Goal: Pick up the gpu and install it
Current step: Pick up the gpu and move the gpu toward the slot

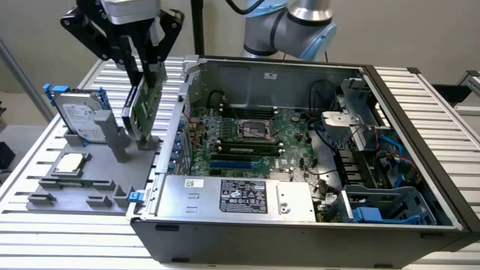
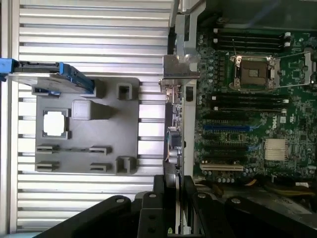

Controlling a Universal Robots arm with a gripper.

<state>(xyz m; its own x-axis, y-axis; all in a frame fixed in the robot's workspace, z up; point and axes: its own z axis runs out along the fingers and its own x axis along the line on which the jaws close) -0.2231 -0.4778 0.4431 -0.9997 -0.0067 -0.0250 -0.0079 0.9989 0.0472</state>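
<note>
On the exterior view's left, a slatted aluminium table carries a grey holder tray. A silver hard drive with blue rails stands on edge in the tray's far corner. A small square CPU chip lies flat nearer the camera.

Above the side of the tray nearest the case, the black gripper hangs from the arm. Its two fingers pinch the top edge of the gpu from both faces. The gpu is held on edge, slightly tilted, with its green circuit face towards the case. Its lower end is just above a tray post. In the wrist view the gpu appears edge-on, with its silver bracket over the case wall, between tray and motherboard. The tray's two slotted posts beside it stand bare.

At centre sits an open dark computer case lying on its side. Its green motherboard shows an uncovered CPU socket and a blue expansion slot. A silver power supply in front bears a black and white label, its print too small to read.

Towards the exterior view's right are blue cables and a blue drive cage. The pale blue and silver robot arm rises behind the case.
</note>
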